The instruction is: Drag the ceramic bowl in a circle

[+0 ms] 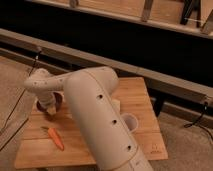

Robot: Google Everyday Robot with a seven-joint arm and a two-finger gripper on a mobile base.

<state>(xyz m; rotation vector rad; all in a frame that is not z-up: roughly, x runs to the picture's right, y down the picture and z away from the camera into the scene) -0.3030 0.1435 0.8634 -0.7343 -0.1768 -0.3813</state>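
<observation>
- The arm [100, 115] is a thick, smooth white tube dotted with small round holes. It rises over the near edge of the table [137, 95], bends at the elbow and reaches left, wrist turned down.
- The table is pale wood. A tapered orange carrot [56, 138] lies toward its front-left corner.
- The tool [50, 111] is closed, down at the round, dark maroon bowl [57, 99] by the table's left edge. I cannot tell whether it pinches the rim.

Gripper [50, 111], closed, sits at the bowl [58, 100] on the table's [144, 100] left side. Carrot [56, 138] obstructs just in front. Arm [95, 115] blocks the middle, with the cup [130, 122] just beside it. Right edge passable.
</observation>
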